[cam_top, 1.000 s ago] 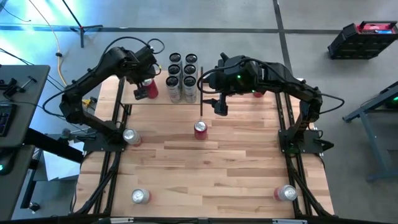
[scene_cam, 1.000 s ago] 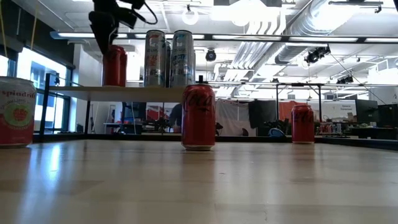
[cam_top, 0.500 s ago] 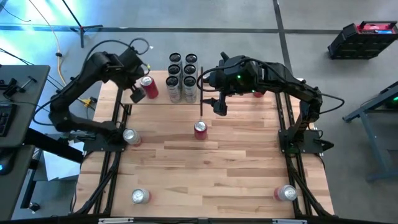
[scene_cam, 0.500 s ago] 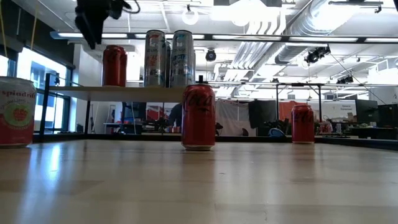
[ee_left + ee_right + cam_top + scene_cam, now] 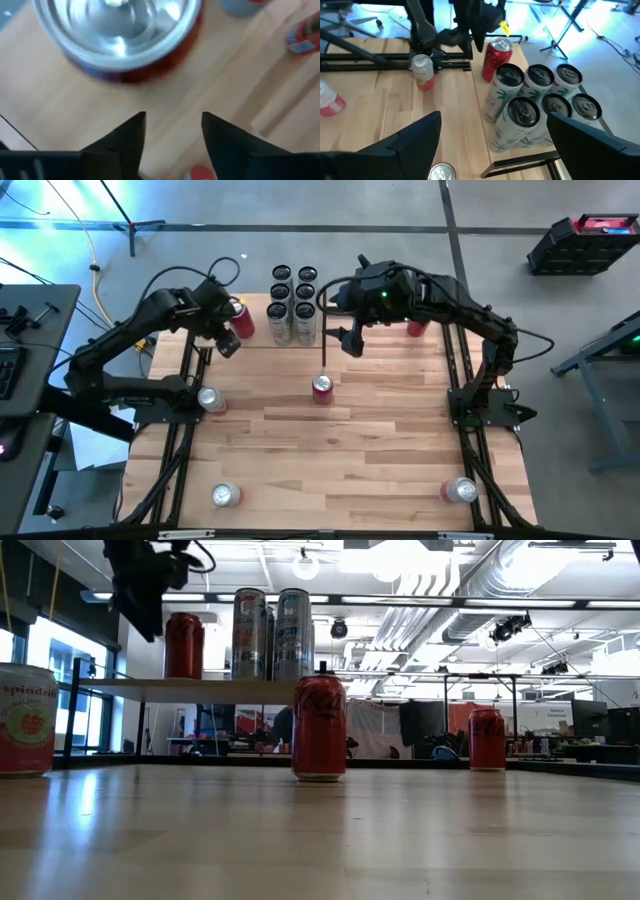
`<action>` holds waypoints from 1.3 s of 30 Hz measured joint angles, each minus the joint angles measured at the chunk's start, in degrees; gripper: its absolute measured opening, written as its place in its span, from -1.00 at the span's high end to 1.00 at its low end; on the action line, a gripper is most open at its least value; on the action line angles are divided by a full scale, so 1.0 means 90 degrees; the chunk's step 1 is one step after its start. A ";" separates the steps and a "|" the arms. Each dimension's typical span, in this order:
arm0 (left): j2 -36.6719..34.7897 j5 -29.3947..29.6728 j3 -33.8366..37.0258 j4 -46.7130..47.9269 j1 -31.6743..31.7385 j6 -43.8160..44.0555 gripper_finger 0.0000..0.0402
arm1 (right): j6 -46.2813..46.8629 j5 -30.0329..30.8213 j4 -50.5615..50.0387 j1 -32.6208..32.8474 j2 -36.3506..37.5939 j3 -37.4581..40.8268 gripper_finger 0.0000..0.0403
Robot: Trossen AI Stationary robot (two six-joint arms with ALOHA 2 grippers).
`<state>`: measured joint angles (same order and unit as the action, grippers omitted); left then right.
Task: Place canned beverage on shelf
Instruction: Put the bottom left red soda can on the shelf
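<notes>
On the shelf: red can standing upright.
Left gripper, spread and empty, should close and push it farther back.

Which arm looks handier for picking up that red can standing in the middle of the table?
Probably the right: its open claw hangs just behind the middle can, while the left claw is off beside the shelf.
</notes>
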<state>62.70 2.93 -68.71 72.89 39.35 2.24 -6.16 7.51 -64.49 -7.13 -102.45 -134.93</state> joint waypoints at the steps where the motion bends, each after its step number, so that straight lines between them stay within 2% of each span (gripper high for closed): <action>1: 0.0065 0.0084 0.0018 -0.0108 0.0000 -0.0067 0.15 | 0.0061 0.0000 0.0000 -0.0030 0.0000 0.0000 -0.73; 12: 0.0396 0.0907 0.0024 -0.0643 0.0184 -0.0445 0.47 | 0.0353 0.0002 -0.0007 -0.0122 0.0000 0.0000 -0.73; 21: 0.0396 0.1003 0.0020 -0.2071 0.0649 -0.0441 0.61 | 0.0379 0.0002 -0.0012 -0.0122 0.0000 0.0000 -0.73; 27: 0.0323 0.1229 0.0019 -0.2099 0.0878 -0.0423 0.70 | 0.0475 0.0002 -0.0020 -0.0122 0.0000 0.0000 -0.73; 29: 0.0209 0.1002 0.0019 -0.1991 0.0883 -0.0416 0.73 | 0.0476 0.0002 -0.0050 -0.0122 0.0000 0.0000 -0.73; 34: -0.0199 -0.0656 0.0048 -0.1670 0.0873 -0.0232 0.81 | 0.0589 0.0002 -0.0056 -0.0122 0.0000 0.0000 -0.73; 39: -0.0648 -0.0776 0.0773 -0.2196 0.0869 0.0090 0.97 | 0.0664 0.0002 -0.0056 -0.0122 0.0000 0.0000 -0.73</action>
<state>56.86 -4.06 -61.75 53.12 47.18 3.05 -0.19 7.53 -64.99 -8.23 -102.45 -134.93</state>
